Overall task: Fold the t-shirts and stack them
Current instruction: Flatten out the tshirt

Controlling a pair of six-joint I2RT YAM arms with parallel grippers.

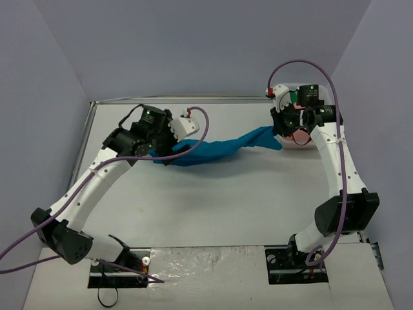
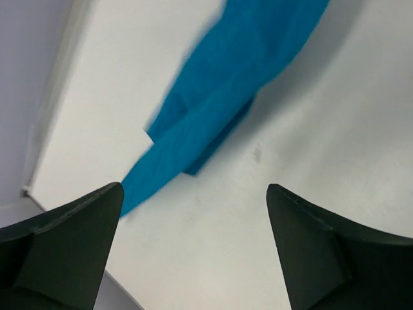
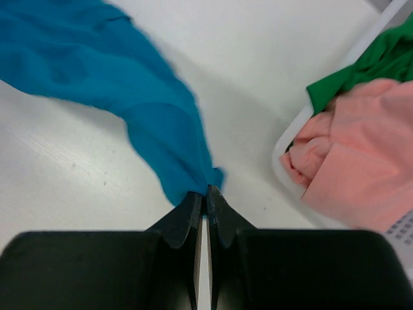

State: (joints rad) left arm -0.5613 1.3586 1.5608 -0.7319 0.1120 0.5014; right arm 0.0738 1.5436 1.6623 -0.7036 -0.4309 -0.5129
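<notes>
The teal-blue t-shirt (image 1: 216,150) stretches in a twisted band across the far middle of the table between the two arms. My right gripper (image 3: 206,194) is shut on its right end (image 3: 161,123) and holds it just left of the basket. My left gripper (image 2: 193,194) is open and empty above the table; the shirt's left end (image 2: 219,103) lies just beyond the fingertips. The pink t-shirt (image 3: 361,168) and the green t-shirt (image 3: 377,61) lie bunched in the basket. A bit of the pink t-shirt (image 1: 299,136) shows under the right arm.
The white plastic mesh basket (image 3: 287,139) stands at the far right of the table, mostly hidden by the right arm in the top view. The table's left edge and wall (image 2: 39,129) run well away from the left gripper.
</notes>
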